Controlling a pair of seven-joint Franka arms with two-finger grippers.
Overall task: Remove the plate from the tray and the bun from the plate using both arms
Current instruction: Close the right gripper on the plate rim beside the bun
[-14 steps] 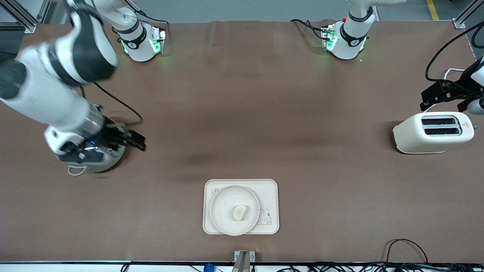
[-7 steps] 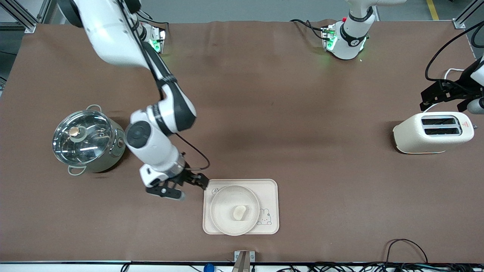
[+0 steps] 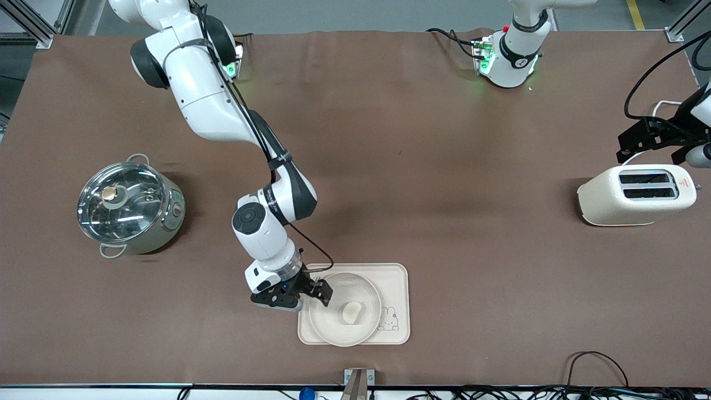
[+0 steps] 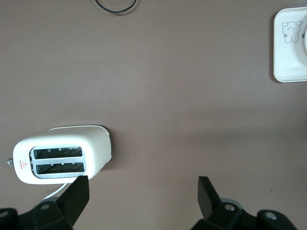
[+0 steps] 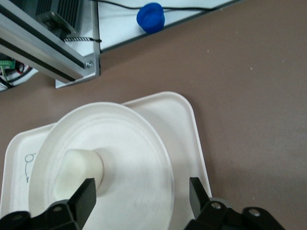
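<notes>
The round cream plate [image 3: 333,322] lies on the rectangular rabbit tray [image 3: 395,278] near the table's front edge. The small pale bun [image 3: 351,311] rests on the plate's middle. My right gripper [image 3: 320,294] is open and empty, low over the plate's rim on the side toward the right arm's end. In the right wrist view the plate [image 5: 139,158] and bun [image 5: 79,170] lie just past my open right gripper [image 5: 143,194]. My left gripper [image 3: 644,141] waits open and empty over the table by the toaster; it also shows in the left wrist view [image 4: 143,194].
A steel pot with a glass lid [image 3: 129,206] stands toward the right arm's end. A cream toaster [image 3: 636,194] stands toward the left arm's end, also in the left wrist view [image 4: 62,153]. Cables and a metal bracket [image 3: 359,380] line the front edge.
My right arm swung from over the steel pot across to the tray and came down over the plate's rim. The left arm, plate and bun have not moved.
</notes>
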